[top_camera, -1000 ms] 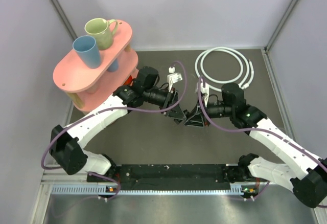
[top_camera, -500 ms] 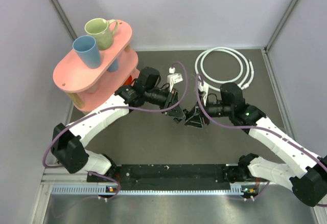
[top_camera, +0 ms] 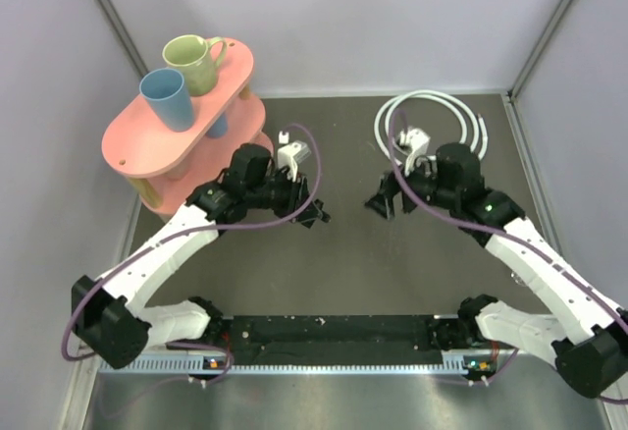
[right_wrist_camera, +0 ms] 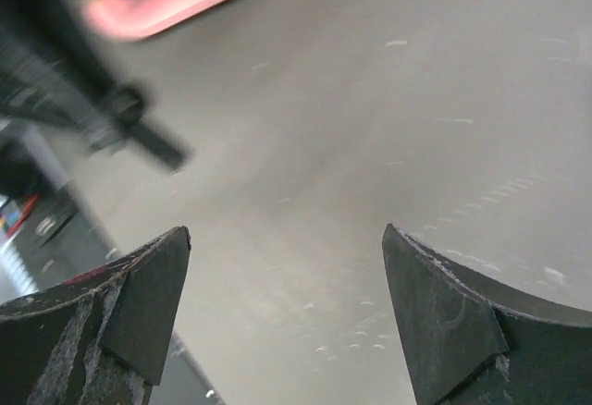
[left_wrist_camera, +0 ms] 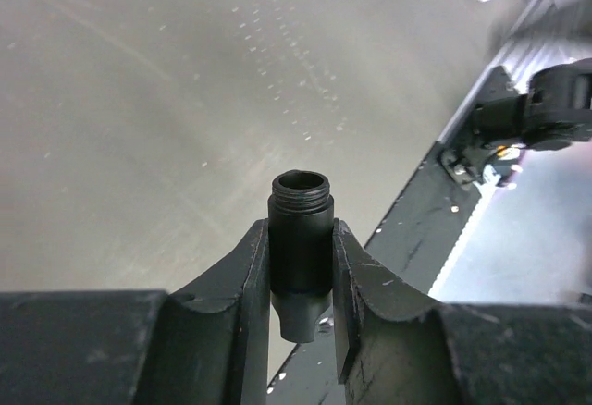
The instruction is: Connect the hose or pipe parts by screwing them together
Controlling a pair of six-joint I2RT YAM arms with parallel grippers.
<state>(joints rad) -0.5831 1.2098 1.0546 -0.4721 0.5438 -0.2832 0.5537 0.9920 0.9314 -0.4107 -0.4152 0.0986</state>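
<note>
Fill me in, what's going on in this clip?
The left gripper is clamped on a small black threaded connector. The right gripper is open and empty. The white hose lies coiled at the far right of the table, touched by neither gripper, so nothing is joined yet.

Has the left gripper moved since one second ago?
Yes. The left gripper moved left, toward the pink shelf, away from the right gripper.

walls (top_camera: pixel 392 18): pale grey | table (top_camera: pixel 343 268): dark matte | shelf (top_camera: pixel 132 145): pink, left
</note>
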